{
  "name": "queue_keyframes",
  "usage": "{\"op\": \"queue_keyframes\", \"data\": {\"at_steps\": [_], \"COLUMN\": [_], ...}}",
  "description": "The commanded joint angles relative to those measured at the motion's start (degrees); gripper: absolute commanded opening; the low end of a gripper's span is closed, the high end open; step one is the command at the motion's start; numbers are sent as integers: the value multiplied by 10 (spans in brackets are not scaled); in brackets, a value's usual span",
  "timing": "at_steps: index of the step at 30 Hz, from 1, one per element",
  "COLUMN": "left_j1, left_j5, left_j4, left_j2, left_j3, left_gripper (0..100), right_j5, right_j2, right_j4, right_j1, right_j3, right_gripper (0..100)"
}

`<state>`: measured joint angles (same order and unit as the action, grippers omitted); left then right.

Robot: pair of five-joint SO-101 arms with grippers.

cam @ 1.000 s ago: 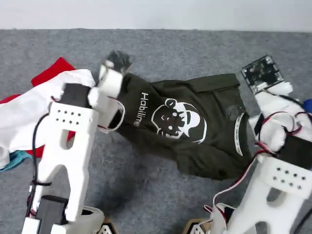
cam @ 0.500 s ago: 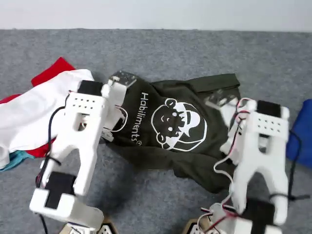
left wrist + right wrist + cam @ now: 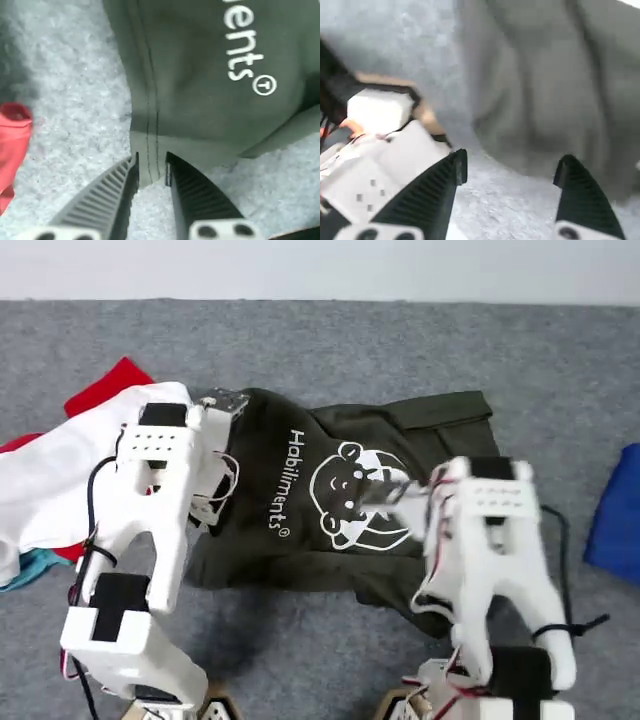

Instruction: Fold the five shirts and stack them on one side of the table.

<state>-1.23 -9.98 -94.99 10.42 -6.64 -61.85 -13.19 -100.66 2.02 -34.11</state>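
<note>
Pile at 9 o'clock: a crumpled white fabric shirt (image 3: 60, 470) lies on top of a red fabric shirt (image 3: 110, 380), whose corner sticks out toward 11 o'clock; a teal fabric shirt (image 3: 25, 572) peeks from under them toward 8 o'clock
Left gripper: the left gripper (image 3: 150, 162) sits at the 9 o'clock edge of a dark olive-green fabric shirt with a white cartoon print (image 3: 290, 560), its ribbed black jaws slightly parted over the stitched hem
Green shirt: it lies rumpled and partly spread in the middle of the table, its print facing up and one folded flap reaching toward 1 o'clock; its 9 o'clock side lies just beside the pile
Right gripper: the right gripper (image 3: 515, 160) hangs over the green shirt's 4 o'clock border, jaws spread wide apart above cloth and table
Cloth at 3 o'clock: a blue fabric shirt (image 3: 615, 520) lies at the table's edge, well apart from the green one
Surface: a grey felt-like table cover (image 3: 350, 350) lies under everything
</note>
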Motion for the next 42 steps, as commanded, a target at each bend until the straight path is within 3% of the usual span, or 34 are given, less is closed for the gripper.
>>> {"op": "queue_keyframes", "data": {"at_steps": [1, 11, 18, 27, 33, 35, 38, 42], "left_j1": [-7, -4, -6, -6, -6, -3, -2, -2], "left_j5": [7, 9, 9, 9, 9, 9, 6, 5], "left_j4": [3, -18, -39, -51, -54, -54, -54, -54], "left_j2": [-1, -1, -1, -5, -5, -5, -4, -2], "left_j3": [18, 16, 15, 15, 15, 15, 15, 15], "left_gripper": [90, 89, 88, 87, 87, 87, 87, 87], "right_j5": [-4, -5, -4, 25, 61, 74, 75, 61], "right_j2": [-44, -105, -26, 117, 169, 169, 172, 175], "right_j4": [-24, 9, 91, 272, 296, 296, 295, 265], "right_j1": [58, 74, 73, 73, 1, -42, -95, -123], "right_j3": [-58, -129, -167, -160, -66, -18, 53, 123], "right_gripper": [281, 284, 284, 271, 0, 36, 8, 9]}}
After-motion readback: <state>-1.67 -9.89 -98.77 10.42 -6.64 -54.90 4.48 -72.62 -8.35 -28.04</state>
